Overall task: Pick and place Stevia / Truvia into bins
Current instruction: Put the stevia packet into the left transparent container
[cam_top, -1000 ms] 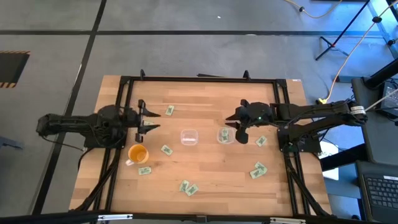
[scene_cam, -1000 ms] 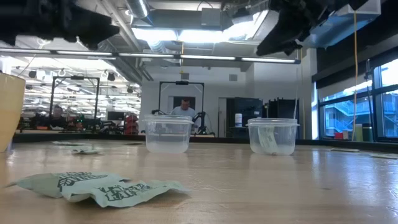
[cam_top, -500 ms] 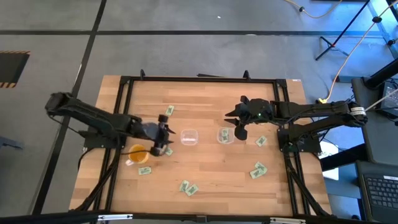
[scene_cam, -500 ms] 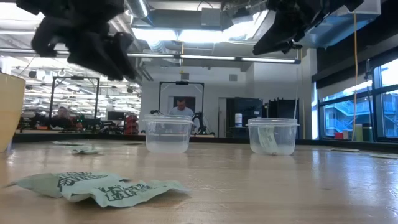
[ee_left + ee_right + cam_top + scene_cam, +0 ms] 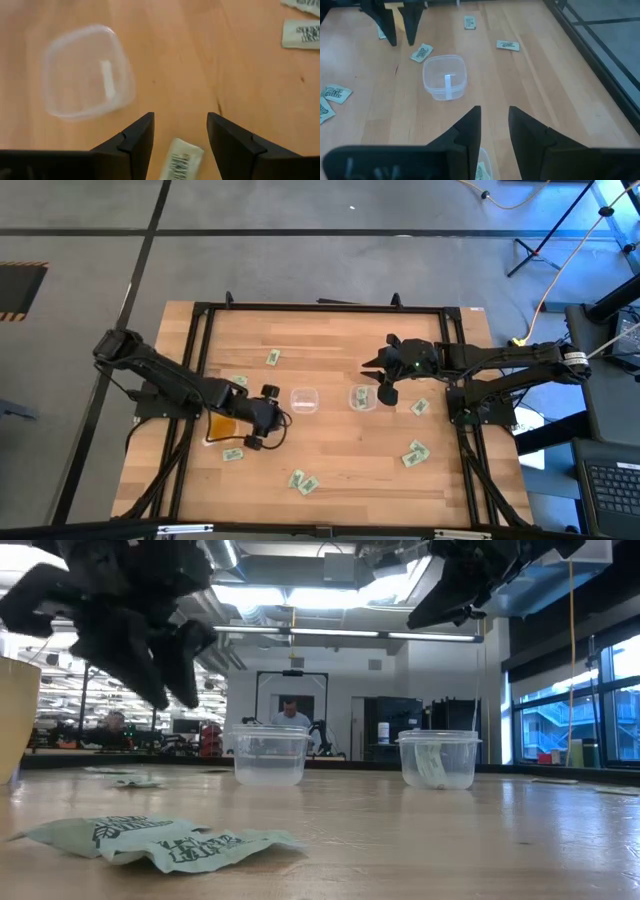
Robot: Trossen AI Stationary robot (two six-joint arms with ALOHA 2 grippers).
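A wooden table [image 5: 340,450] seen from above carries two dark robot arms, two clear bins, an orange cup and scattered green-and-white sweetener packets. Places below are given relative to the left clear bin [image 5: 304,400], which sits near the table's middle and holds no packet.

The left arm reaches in from the left edge, and its left gripper [image 5: 270,423] hovers just left of and slightly nearer the front edge than that bin. Its jaws are spread, empty, with one packet [image 5: 179,160] lying on the wood directly between and below them; this same packet shows in the right wrist view [image 5: 421,52].

The right arm comes in from the right edge, and the right gripper [image 5: 386,393] hangs to the right of the left bin, just past the right clear bin [image 5: 362,398]. Its jaws are parted and hold nothing. The right bin stands just beside the left one and contains at least one packet [image 5: 430,764].

The orange cup [image 5: 222,426] stands to the left, partly under the left arm. Other packets lie around: one behind and left [image 5: 273,358], a pair toward the front edge [image 5: 302,481], one near the cup [image 5: 232,454], and several far right [image 5: 415,452].
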